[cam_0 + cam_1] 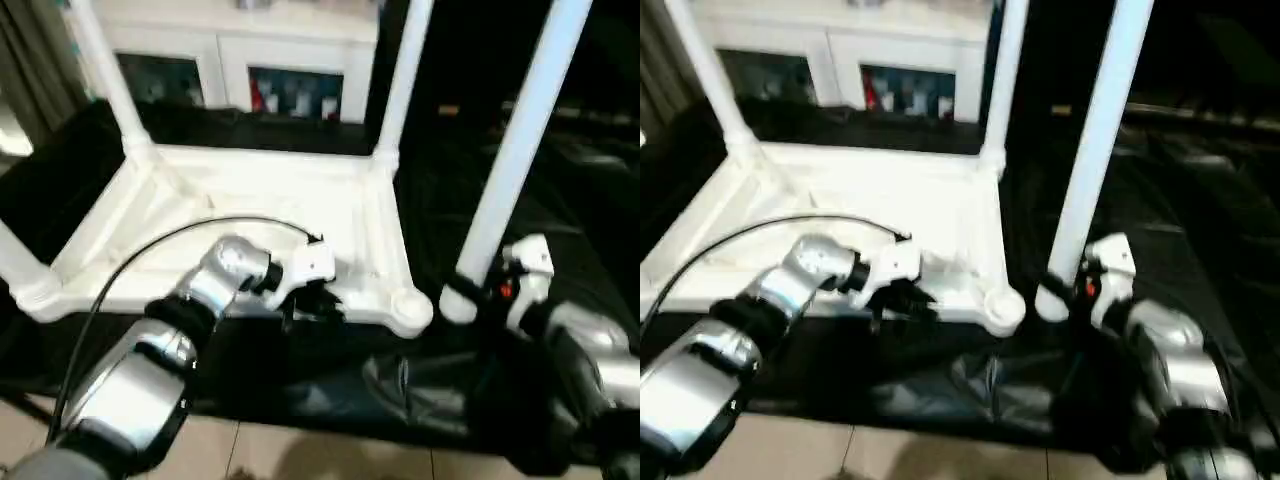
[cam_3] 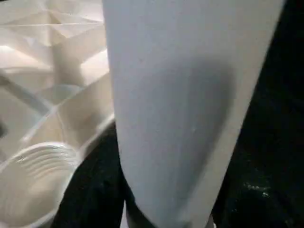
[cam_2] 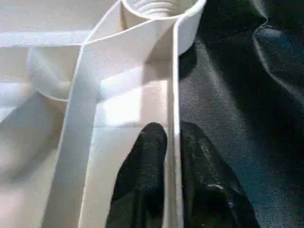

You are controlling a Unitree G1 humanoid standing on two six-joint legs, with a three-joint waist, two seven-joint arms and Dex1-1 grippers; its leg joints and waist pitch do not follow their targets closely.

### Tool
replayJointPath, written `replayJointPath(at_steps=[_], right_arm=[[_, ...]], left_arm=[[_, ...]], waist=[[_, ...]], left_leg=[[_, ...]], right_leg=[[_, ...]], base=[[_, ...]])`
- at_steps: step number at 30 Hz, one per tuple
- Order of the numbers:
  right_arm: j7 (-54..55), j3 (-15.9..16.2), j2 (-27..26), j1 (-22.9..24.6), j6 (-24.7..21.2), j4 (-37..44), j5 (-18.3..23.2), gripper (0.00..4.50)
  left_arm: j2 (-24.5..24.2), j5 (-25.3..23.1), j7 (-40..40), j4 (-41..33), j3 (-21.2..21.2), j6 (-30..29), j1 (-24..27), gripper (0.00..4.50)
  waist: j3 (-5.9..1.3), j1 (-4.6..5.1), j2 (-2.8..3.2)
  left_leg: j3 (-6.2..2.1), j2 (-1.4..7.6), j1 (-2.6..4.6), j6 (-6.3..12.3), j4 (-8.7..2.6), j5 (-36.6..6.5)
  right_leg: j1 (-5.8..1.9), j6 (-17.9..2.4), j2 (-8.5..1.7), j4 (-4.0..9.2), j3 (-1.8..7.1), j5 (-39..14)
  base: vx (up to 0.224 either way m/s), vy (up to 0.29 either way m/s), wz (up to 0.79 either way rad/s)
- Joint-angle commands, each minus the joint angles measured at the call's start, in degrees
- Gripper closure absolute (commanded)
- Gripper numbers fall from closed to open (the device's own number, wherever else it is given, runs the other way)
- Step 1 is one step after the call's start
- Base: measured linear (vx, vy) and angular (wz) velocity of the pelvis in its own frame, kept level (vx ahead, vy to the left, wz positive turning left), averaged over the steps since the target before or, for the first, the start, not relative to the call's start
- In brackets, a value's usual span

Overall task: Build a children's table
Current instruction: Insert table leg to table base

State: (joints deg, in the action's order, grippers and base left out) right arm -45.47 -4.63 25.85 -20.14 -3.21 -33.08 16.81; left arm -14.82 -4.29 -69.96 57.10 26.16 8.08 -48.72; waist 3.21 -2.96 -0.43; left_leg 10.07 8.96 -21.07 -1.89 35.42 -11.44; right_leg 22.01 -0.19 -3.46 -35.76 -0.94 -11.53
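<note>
The white tabletop (image 1: 250, 195) lies upside down on a black cloth. Three white legs stand in its sockets: far left (image 1: 100, 70), far right (image 1: 405, 70) and near left (image 1: 15, 265). The near right socket (image 1: 411, 306) is empty. My left gripper (image 1: 312, 300) sits on the near rim (image 3: 173, 95), one black finger (image 3: 142, 161) on each side, pinching it. My right gripper (image 1: 480, 290) is shut on the foot of a fourth leg (image 1: 520, 140). That leg stands nearly upright, just right of the empty socket (image 2: 33, 175).
A white glass-fronted cabinet (image 1: 240, 50) stands behind the tabletop. The black cloth (image 1: 330, 380) ends at a tiled floor (image 1: 300, 450) near me. A black cable (image 1: 150, 245) arcs over my left forearm.
</note>
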Motion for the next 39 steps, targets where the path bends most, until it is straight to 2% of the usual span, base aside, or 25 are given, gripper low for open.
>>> replayJointPath(at_steps=[1, 5, 7, 8, 10, 12, 13, 14, 15, 16, 17, 18, 19, 21, 22, 23, 24, 25, 27, 30, 31, 34, 35, 38, 39], right_arm=[[-0.35, 0.25, -0.57, -1.39, 3.09, -6.33, -1.77, 2.59], [-0.01, -0.51, -2.35, -6.74, 9.78, -20.11, -3.26, 2.59], [-0.01, -0.51, -2.35, -6.74, 9.78, -20.11, -3.26, 2.59], [-1.93, -5.39, -3.21, -9.92, 11.6, -25.05, 0.98, 2.59], [-3.48, -11.78, -3.29, -13.98, 14.18, -30.49, 6.56, 2.59], [-3.3, -14.03, -3.09, -15.67, 14.85, -32.35, 8.43, 2.59], [-2.38, -15.76, -2.09, -19.35, 14.33, -34.05, 9.73, 2.59], [-2.25, -15.83, -1.85, -19.97, 14.37, -34.43, 9.69, 2.59], [-3.31, -15.08, -2.11, -19.75, 14.54, -30.58, 10.1, 2.59], [-6.15, -13.39, -3.89, -16.49, 14.83, -21.42, 11.23, 2.59], [-6.15, -13.39, -3.89, -16.49, 14.83, -21.42, 11.23, 2.59], [-6.83, -10.33, -6.35, -12.5, 12.78, -8.77, 11.66, 2.59], [-6.33, -8.58, -7.29, -11.12, 11.49, -4.18, 11.16, 2.59], [-2.83, -1.66, -9.04, -7.9, 4.29, 9.83, 8.54, 2.59], [-2.8, -1.05, -9.28, -7.97, 3.73, 10.58, 8.07, 2.59], [-1.09, 1.29, -9.96, -9.67, -0.09, 13.62, 7.23, 2.59], [-0.21, 2.56, -10.33, -10.87, -2.06, 14.9, 6.9, 2.59], [0.87, 5.25, -10.6, -13.38, -6.94, 17.26, 6.66, 2.59], [0.36, 8.23, -9.83, -15.39, -11.44, 18.55, 5.81, 2.59], [0.09, 8.71, -9.67, -15.43, -12.07, 18.17, 5.29, 2.59], [1.34, 8.18, -9.71, -14.64, -13.94, 18.6, 4.5, 2.59], [2.45, 8.53, -9.16, -13.97, -15.74, 19.06, 2.88, 2.59], [3.9, 8.96, -8.34, -13.53, -18.55, 20.25, 2.67, 2.59], [4.97, 9.07, -7.32, -13.16, -21.53, 21.66, 3.35, 2.59], [4.78, 8.96, -6.58, -12.71, -22.34, 21.63, 3.34, 2.59]], left_arm=[[0.04, -0.95, -0.05, 0.8, 0.08, 0.64, -1.04, 4.14], [0.13, -0.48, 0.05, 1.59, -1.08, 0.45, -1.43, 4.32], [0.13, -0.48, 0.05, 1.59, -1.08, 0.45, -1.43, 4.43], [0.27, 0.66, 0.24, 1.34, -2.49, -0.22, -1.25, 4.43], [0.36, 1.77, 0.39, 1.07, -4.2, -0.56, -0.87, 4.43], [0.3, 2.08, 0.54, 0.91, -4.75, -0.73, -0.65, 4.43], [-0.17, 2.55, 1.13, 0.05, -5.46, -1.24, 0.23, 4.43], [-0.31, 2.55, 1.26, -0.12, -5.54, -1.26, 0.43, 4.43], [-0.78, 2.65, 2.0, -0.72, -5.97, -1.46, 1.13, 4.43], [-0.99, 2.93, 2.64, -0.99, -6.53, -1.8, 1.46, 4.43], [-0.99, 2.93, 2.64, -0.99, -6.53, -1.8, 1.46, 4.43], [-1.15, 2.84, 3.73, -1.16, -7.07, -1.95, 1.61, 4.43], [-1.17, 2.75, 4.14, -1.2, -7.29, -2.26, 1.59, 4.43], [-1.44, 2.11, 7.42, -1.01, -7.99, -2.6, 1.36, 4.43], [-1.45, 1.94, 7.99, -0.94, -8.19, -2.68, 1.3, 4.43], [-1.48, 1.94, 7.97, -0.86, -8.34, -2.97, 1.27, 4.43], [-1.48, 1.91, 7.8, -0.9, -8.47, -3.15, 1.31, 4.43], [-1.54, 1.77, 8.11, -0.96, -8.73, -3.62, 1.39, 4.43], [-1.72, 1.85, 7.88, -1.61, -8.88, -3.91, 1.95, 4.43], [-1.86, 1.96, 7.26, -2.7, -8.95, -4.43, 2.63, 4.43], [-1.78, 2.06, 7.16, -3.49, -9.19, -4.81, 3.1, 4.43], [-1.69, 2.24, 6.9, -3.97, -9.29, -4.94, 3.43, 4.43], [-1.52, 2.58, 6.89, -4.34, -9.48, -5.15, 3.68, 4.43], [-1.2, 2.99, 7.02, -4.96, -9.85, -5.52, 3.98, 4.43], [-0.65, 4.0, 6.82, -5.67, -10.69, -5.58, 4.36, 4.43]], waist=[[-3.59, -0.1, -0.31], [-3.55, 0.18, -0.15], [-3.47, 0.12, -0.2], [-3.64, 0.18, 0.06], [-3.69, 0.2, 0.21], [-3.74, -0.06, -0.05], [-3.77, -0.18, -0.21], [-3.79, 0.0, -0.16], [-4.07, 0.05, -0.23], [-3.93, -0.36, -0.23], [-3.97, -0.38, -0.2], [-4.12, -0.46, -0.44], [-3.97, -0.52, -0.7], [-3.99, -0.48, -0.62], [-4.03, -0.29, -0.56], [-4.03, -0.29, -0.56], [-3.94, 0.05, -0.66], [-3.65, 0.12, -0.83], [-3.6, 0.27, -0.7], [-3.7, 0.13, -0.45], [-3.73, 0.13, -0.89], [-4.02, -0.08, -1.12], [-4.0, -0.06, -1.32], [-3.94, -0.09, -1.34], [-3.84, -0.06, -1.03]], left_leg=[[-1.17, 3.75, 0.73, 2.77, -4.27, -11.27], [-1.2, 3.81, 0.76, 2.27, -4.45, -12.74], [-1.15, 3.87, 0.87, 2.43, -4.51, -13.14], [-1.18, 3.91, 0.81, 2.68, -4.47, -13.29], [-1.06, 4.07, 0.81, 2.99, -4.38, -13.23], [-0.76, 4.04, 0.58, 3.83, -4.29, -11.65], [-0.62, 4.0, 0.37, 4.81, -4.23, -10.33], [-0.71, 3.9, 0.15, 5.01, -4.19, -9.61], [-0.68, 3.79, -0.14, 5.48, -3.97, -7.96], [-0.41, 3.77, -0.18, 6.9, -3.82, -6.93], [-0.37, 3.88, -0.28, 7.79, -3.75, -6.43], [-0.42, 3.87, -0.49, 8.91, -3.75, -4.74], [-0.35, 3.92, -0.44, 9.35, -3.78, -4.55], [-0.45, 4.02, -0.42, 8.18, -3.98, -4.18], [-0.44, 3.99, -0.41, 7.82, -4.01, -4.7], [-0.44, 3.99, -0.41, 7.82, -4.01, -4.7], [-0.43, 3.86, -0.31, 6.4, -4.11, -6.13], [-0.45, 3.85, -0.13, 5.43, -4.32, -6.92], [-0.51, 4.09, -0.15, 4.44, -4.52, -7.07], [-0.28, 4.33, 0.15, 3.72, -4.59, -6.7], [-0.18, 4.23, 0.1, 3.83, -4.61, -6.0], [0.0, 3.89, -0.1, 4.85, -4.37, -2.94], [0.03, 3.83, -0.18, 5.04, -4.34, -2.74], [0.11, 3.75, -0.1, 5.17, -4.24, -3.25], [0.05, 3.82, -0.11, 4.75, -4.29, -3.85]], right_leg=[[-2.54, -18.5, -5.17, 4.67, 1.91, -7.6], [-2.46, -18.71, -5.16, 4.73, 1.82, -9.43], [-2.42, -18.58, -4.97, 4.83, 1.87, -9.56], [-2.58, -18.95, -5.16, 4.61, 1.91, -9.01], [-2.6, -19.97, -5.16, 4.6, 1.8, -8.14], [-2.76, -20.36, -4.86, 4.28, 1.63, -6.24], [-2.78, -20.18, -4.75, 4.15, 1.5, -5.41], [-2.86, -20.33, -4.79, 3.91, 1.4, -5.39], [-3.04, -20.03, -4.88, 3.73, 1.28, -4.98], [-2.79, -19.09, -4.73, 3.81, 1.38, -3.37], [-2.76, -18.53, -4.75, 3.55, 1.43, -2.0], [-2.81, -17.59, -4.65, 3.31, 1.32, -0.21], [-2.49, -16.55, -4.55, 3.42, 1.31, -0.43], [-2.15, -15.14, -4.38, 3.49, 1.23, -3.07], [-2.02, -15.13, -4.46, 3.62, 1.22, -4.3], [-2.02, -15.13, -4.46, 3.62, 1.22, -4.3], [-1.71, -14.88, -4.64, 4.08, 1.4, -8.55], [-1.49, -14.59, -4.54, 4.34, 1.56, -11.01], [-1.32, -14.02, -4.58, 4.26, 1.65, -11.77], [-1.12, -14.07, -4.72, 4.05, 1.93, -8.09], [-1.29, -14.49, -4.68, 3.97, 1.92, -5.82], [-1.77, -15.33, -4.7, 3.49, 1.93, -0.33], [-1.86, -15.39, -4.71, 3.48, 1.94, 0.04], [-1.9, -15.16, -4.76, 3.69, 1.99, -1.23], [-1.88, -14.75, -4.77, 3.81, 2.03, -2.82]], base=[[0.0, 0.0, 0.0], [0.0, 0.0, 0.0], [0.0, 0.0, 0.0], [0.0, 0.0, 0.0], [0.0, 0.0, 0.0], [0.0, 0.0, 0.0], [0.0, 0.0, 0.0], [0.0, 0.0, 0.0], [0.0, 0.0, 0.0], [0.0, 0.0, 0.0], [0.0, 0.0, 0.0], [0.0, 0.0, 0.0], [0.0, 0.0, 0.0], [0.0, 0.0, 0.0], [0.0, 0.0, 0.0], [0.0, 0.0, 0.0], [0.0, 0.0, 0.0], [0.0, 0.0, 0.0], [0.0, 0.0, 0.0], [0.0, 0.0, 0.0], [0.0, 0.0, 0.0], [0.0, 0.0, 0.0], [0.0, 0.0, 0.0], [0.0, 0.0, 0.0], [0.0, 0.0, 0.0]])
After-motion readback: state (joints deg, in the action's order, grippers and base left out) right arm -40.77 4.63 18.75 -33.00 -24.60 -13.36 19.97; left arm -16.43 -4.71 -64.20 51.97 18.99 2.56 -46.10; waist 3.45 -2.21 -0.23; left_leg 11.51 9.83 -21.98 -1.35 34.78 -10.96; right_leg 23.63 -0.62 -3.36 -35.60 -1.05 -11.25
